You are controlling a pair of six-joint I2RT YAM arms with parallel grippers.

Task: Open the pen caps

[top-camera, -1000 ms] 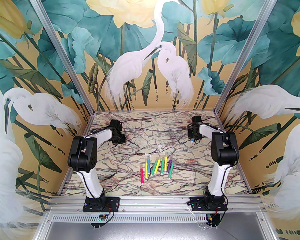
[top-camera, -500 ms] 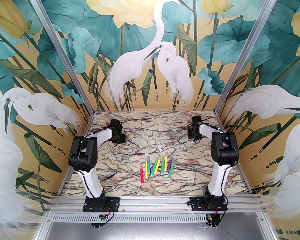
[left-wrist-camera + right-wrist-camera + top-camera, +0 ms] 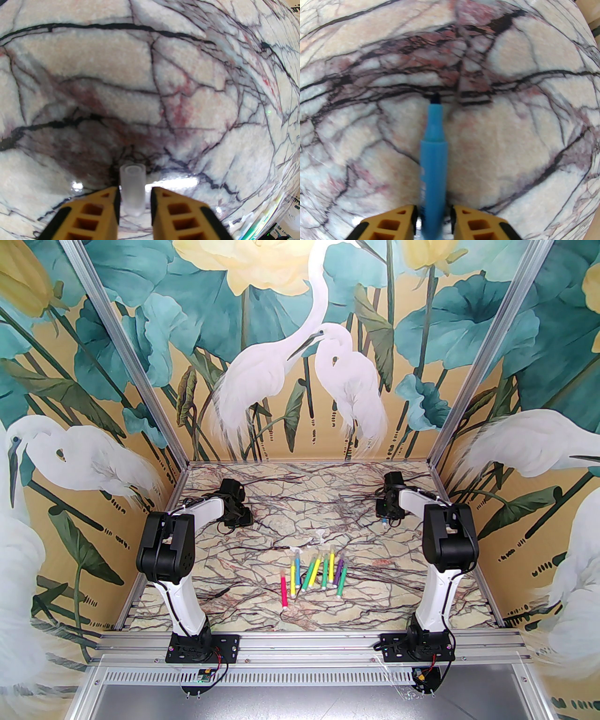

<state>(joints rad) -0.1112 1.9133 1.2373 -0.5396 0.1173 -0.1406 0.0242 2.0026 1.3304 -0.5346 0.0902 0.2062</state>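
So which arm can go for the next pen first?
Probably left: the left gripper only has to leave a short clear cap between parted jaws; the right gripper straddles a long uncapped blue pen.

Cream marble print across the worktop (image 3: 262, 605), veined in black and dark purple, blotched here and there with rusty red. Frosted, whitish and see-through for the pen cap (image 3: 132, 187). Sky blue along the uncapped pen (image 3: 433, 164), darkening to navy at its tip. Yellow-orange with black pads on the fingers of the left tool (image 3: 134, 188) and right tool (image 3: 433, 208). Pink, yellow, green, blue and purple among the loose pens (image 3: 325, 575) at the near middle. Ochre walls (image 3: 497, 540) painted with white egrets, teal leaves, pale yellow blooms.
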